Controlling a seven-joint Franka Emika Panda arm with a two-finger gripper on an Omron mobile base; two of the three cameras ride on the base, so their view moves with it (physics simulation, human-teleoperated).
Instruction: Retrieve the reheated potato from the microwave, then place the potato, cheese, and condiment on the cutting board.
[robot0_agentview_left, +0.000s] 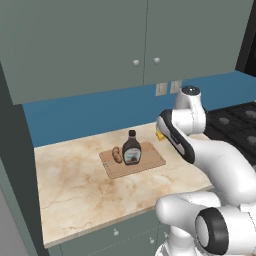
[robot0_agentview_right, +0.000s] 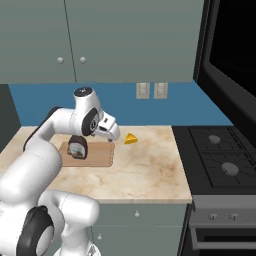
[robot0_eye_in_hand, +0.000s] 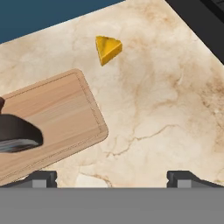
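marble counter (robot0_agentview_right: 150, 170) under grey-green cabinets (robot0_agentview_right: 125, 40) bears the cutting board (robot0_eye_in_hand: 57, 118), end effector (robot0_eye_in_hand: 111, 177) released above.

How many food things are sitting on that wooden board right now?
2: the potato at the cutting board's left end, and the condiment bottle upright beside it. The cheese lies off it, on the counter.
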